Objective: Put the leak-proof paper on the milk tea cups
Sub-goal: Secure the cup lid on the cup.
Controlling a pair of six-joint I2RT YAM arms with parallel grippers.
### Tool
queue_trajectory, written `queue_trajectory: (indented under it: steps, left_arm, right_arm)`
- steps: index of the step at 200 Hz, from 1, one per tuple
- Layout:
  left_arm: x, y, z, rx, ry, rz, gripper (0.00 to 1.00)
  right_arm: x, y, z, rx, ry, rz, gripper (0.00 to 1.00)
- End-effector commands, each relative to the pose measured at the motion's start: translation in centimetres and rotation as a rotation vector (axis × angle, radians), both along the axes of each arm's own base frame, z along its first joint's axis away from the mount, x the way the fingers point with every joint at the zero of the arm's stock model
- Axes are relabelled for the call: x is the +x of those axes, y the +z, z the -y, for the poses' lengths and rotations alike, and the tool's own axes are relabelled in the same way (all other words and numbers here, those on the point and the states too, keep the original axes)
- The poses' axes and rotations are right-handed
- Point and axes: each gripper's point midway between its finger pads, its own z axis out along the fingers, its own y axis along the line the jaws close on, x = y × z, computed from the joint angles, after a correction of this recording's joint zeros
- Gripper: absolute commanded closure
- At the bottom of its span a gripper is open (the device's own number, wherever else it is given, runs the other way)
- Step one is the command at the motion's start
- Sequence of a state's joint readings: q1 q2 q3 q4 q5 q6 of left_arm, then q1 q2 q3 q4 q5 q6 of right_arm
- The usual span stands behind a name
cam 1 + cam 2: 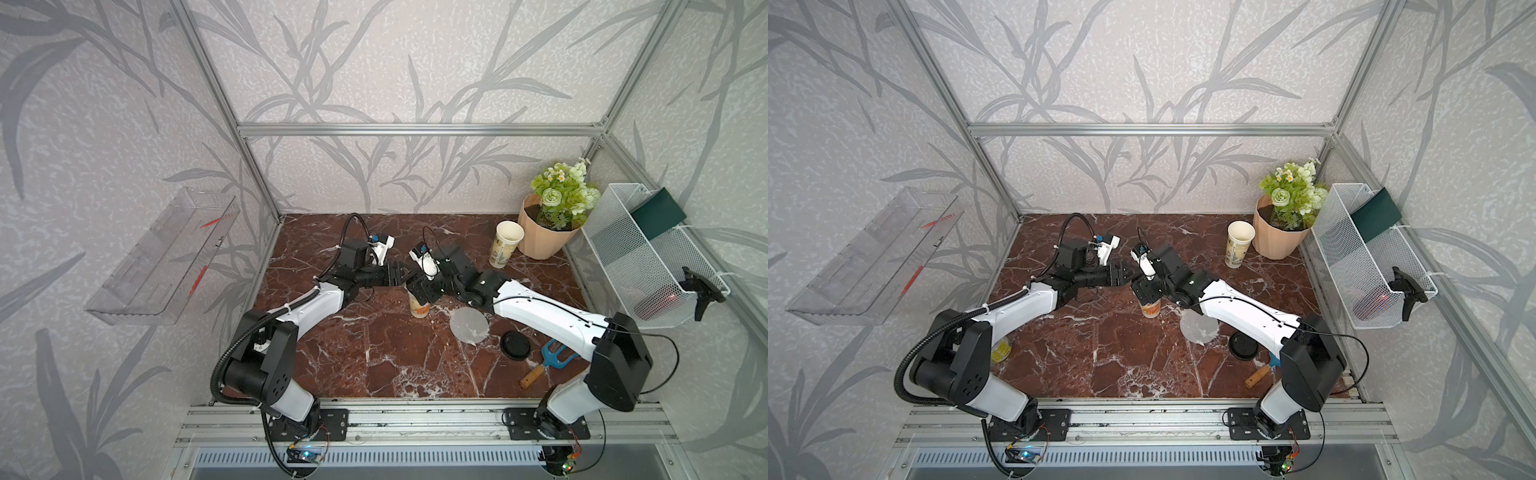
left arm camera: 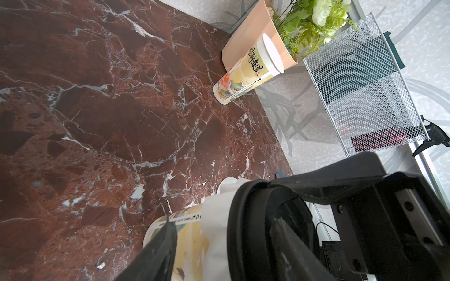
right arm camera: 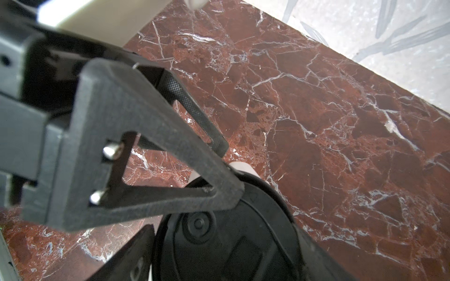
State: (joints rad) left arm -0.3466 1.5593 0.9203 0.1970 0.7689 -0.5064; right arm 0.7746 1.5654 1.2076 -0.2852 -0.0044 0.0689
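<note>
Two grippers are crowded onto the same cup in the middle of the table. The right gripper (image 3: pixel 194 216) sits over the top of it, fingers spread wide and clamped on the rim of a black lid (image 3: pixel 219 238), one finger on each side. That lid sits on the middle cup (image 1: pixel 419 309). In the left wrist view you can see the paper disc (image 2: pixel 216 219) sandwiched under it, its edge draped down the cup wall and a bit crumpled. So that sheet is directly below the right gripper, with only the lid between.

The left gripper (image 1: pixel 402 277) comes in from the side, near the cup's top. One of its fingers (image 2: pixel 160 243) lies across the printed side of the cup. The other is hidden, so honestly I can't tell whether it's gripping or just sitting there.

Moving out: the loose paper disc (image 1: pixel 469 326) lies flat on the marble table (image 1: pixel 374 357), near the middle cup and just beside the right forearm. Next to it is a second black lid (image 1: pixel 515 344), then a blue pronged tool with a wooden handle (image 1: pixel 548 361). The back cup (image 1: pixel 506 243) stands upright and uncovered, well apart from both grippers, just beside the peach flower pot (image 1: pixel 540 239). A white mesh basket (image 1: pixel 648 266) hangs on the right wall and a clear shelf (image 1: pixel 162 257) on the left one.
</note>
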Motion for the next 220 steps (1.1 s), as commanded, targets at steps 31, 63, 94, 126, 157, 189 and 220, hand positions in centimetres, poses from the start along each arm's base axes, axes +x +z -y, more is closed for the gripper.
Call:
queue_trajectory:
  steps: [31, 63, 94, 126, 157, 189, 220]
  left_arm:
    - [-1.8, -6.3, -2.0, 0.149, 0.021, -0.143, 0.42]
    - [-2.0, -7.3, -2.6, 0.197, 0.034, -0.148, 0.42]
    - [-2.3, -8.3, -2.7, 0.234, 0.034, -0.151, 0.41]
    - [-2.4, -9.3, -2.7, 0.276, 0.032, -0.158, 0.42]
    - [-2.9, -10.5, -3.0, 0.306, 0.036, -0.171, 0.42]
    - [-3.3, -11.9, -3.6, 0.347, 0.049, -0.195, 0.42]
    - [-3.3, -11.5, -3.5, 0.347, 0.045, -0.190, 0.43]
  right_arm:
    - [-3.4, -7.1, 3.3, -0.116, -0.049, -0.190, 0.14]
    - [-3.4, -8.0, 3.4, -0.084, -0.064, -0.198, 0.14]
    - [-3.8, -9.2, 3.4, -0.023, -0.083, -0.207, 0.14]
    - [-4.2, -10.1, 3.6, 0.029, -0.106, -0.210, 0.14]
    - [-4.3, -10.3, 3.8, 0.100, -0.131, -0.211, 0.14]
    - [-4.2, -11.0, 4.4, 0.226, -0.199, -0.203, 0.15]
    - [-3.5, -9.3, 4.9, 0.364, -0.250, -0.213, 0.18]
